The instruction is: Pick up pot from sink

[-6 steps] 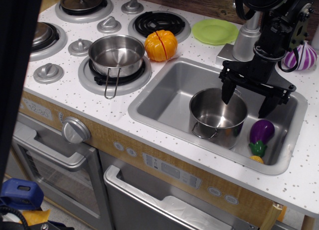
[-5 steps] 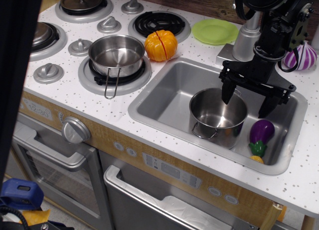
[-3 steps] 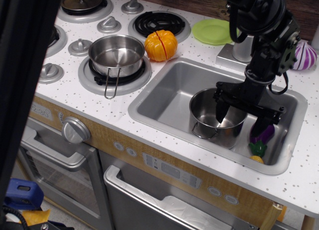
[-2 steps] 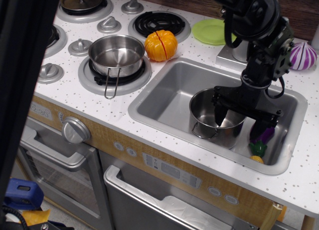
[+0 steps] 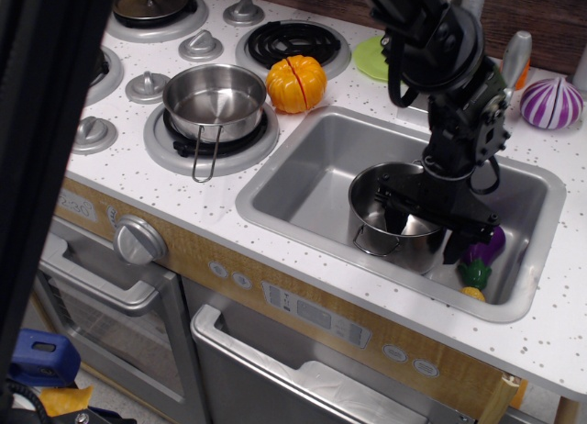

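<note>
The pot [image 5: 374,233] is a deep shiny steel pot with a small wire loop handle. It stands upright in the right half of the grey sink [image 5: 307,172]. My black gripper [image 5: 422,229] is low over the pot's right side and is open. One finger reaches down inside the pot, the other [image 5: 453,246] hangs outside its right wall. The jaws stand apart on either side of the wall and hold nothing. The arm hides the pot's far right rim.
A purple eggplant [image 5: 486,247] lies in the sink right of the pot, close to the outer finger. A shallow steel pan [image 5: 214,97] sits on a burner at left, next to an orange pumpkin [image 5: 296,83]. A green plate [image 5: 369,57] and a purple onion [image 5: 550,103] lie behind the sink. A dark blurred shape [image 5: 37,121] covers the left edge.
The gripper has come down from above the pot and shifted left and toward the front. One finger is now inside the pot. The pot has not moved.
</note>
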`<state>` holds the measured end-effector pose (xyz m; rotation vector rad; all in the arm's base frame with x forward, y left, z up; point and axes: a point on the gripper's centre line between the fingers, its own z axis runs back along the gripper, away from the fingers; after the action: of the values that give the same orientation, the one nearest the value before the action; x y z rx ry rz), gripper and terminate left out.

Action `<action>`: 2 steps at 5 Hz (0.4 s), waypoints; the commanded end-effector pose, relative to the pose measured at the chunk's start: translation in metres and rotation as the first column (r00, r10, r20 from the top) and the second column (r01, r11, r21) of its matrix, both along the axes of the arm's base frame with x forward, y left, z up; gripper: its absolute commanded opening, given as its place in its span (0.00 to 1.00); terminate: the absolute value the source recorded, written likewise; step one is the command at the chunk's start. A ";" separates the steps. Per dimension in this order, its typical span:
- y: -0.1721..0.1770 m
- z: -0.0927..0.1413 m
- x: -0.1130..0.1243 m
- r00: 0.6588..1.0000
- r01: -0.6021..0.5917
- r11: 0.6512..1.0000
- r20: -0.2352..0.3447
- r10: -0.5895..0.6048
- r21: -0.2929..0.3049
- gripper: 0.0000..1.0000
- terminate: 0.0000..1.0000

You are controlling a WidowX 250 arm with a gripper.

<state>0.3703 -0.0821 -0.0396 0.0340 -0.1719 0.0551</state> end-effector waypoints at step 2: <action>0.002 0.016 0.011 0.998 -0.016 1.000 0.058 0.017 -0.016 0.00 0.00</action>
<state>0.3699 -0.0785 -0.0378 0.0630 -0.1596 0.0645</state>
